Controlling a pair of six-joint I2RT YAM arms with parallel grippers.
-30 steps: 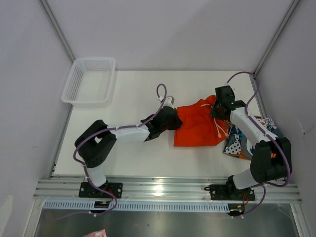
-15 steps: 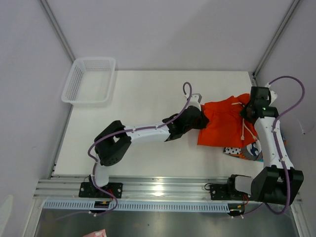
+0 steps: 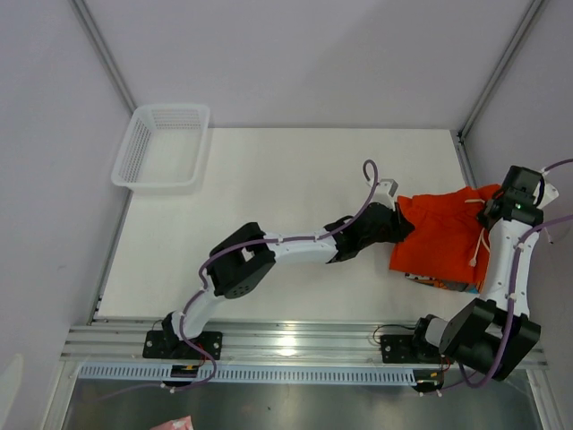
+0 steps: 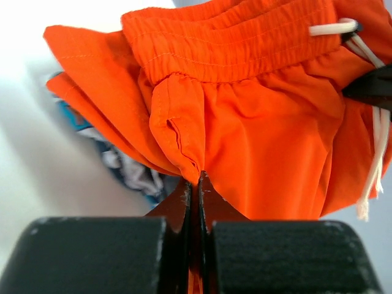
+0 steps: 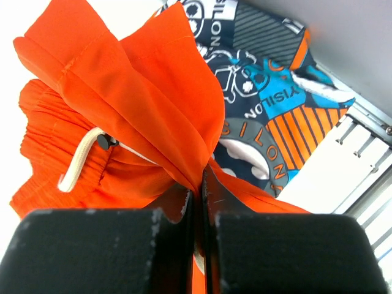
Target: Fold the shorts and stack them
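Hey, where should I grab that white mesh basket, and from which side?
Take the white mesh basket by its right rim, from above, one finger inside and one outside. It sits open side up, and the thin upright wall likely suits a narrow tool.

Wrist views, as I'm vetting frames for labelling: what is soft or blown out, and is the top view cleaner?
Left wrist: orange shorts sharp, the printed shorts beneath them blurred, table washed out to white. Right wrist: print lettering crisp, table corner overexposed. Top external: even light, soft shadows, all in focus.
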